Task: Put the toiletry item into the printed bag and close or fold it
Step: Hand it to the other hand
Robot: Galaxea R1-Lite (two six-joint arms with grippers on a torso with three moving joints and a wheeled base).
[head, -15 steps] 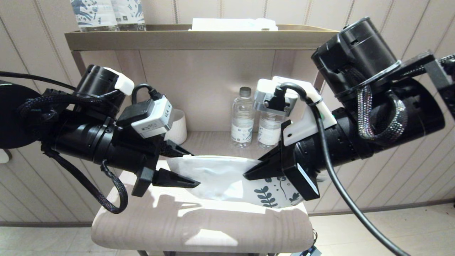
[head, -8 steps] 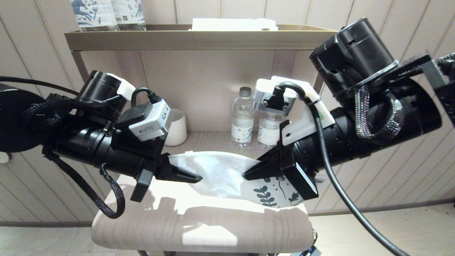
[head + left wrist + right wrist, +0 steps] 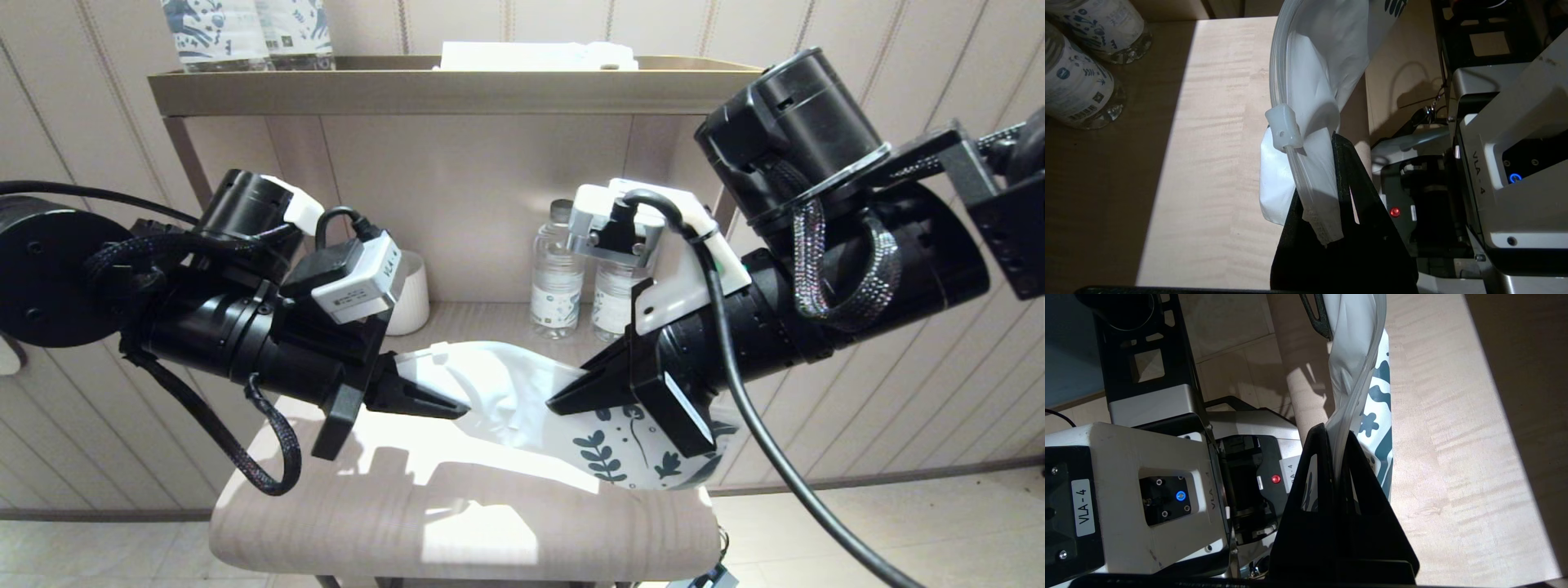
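One printed bag [image 3: 522,400], at frame centre above the surface [image 3: 457,514], is held stretched between two grippers. Left gripper [image 3: 453,406]: jaws clamped on the zipper end. Right gripper [image 3: 563,398]: jaws clamped on the leaf-printed end. The toiletry item cannot be made out. Two water bottles [image 3: 557,278] are counted behind, one partly hidden.

The printed bag [image 3: 522,400] hangs above the wooden shelf [image 3: 457,506], stretched between the left gripper [image 3: 457,406] on its left end and the right gripper [image 3: 555,402] toward its right, leaf-printed end. Behind the bag stand two water bottles [image 3: 558,278] side by side; a cup [image 3: 408,294] sits to their left.
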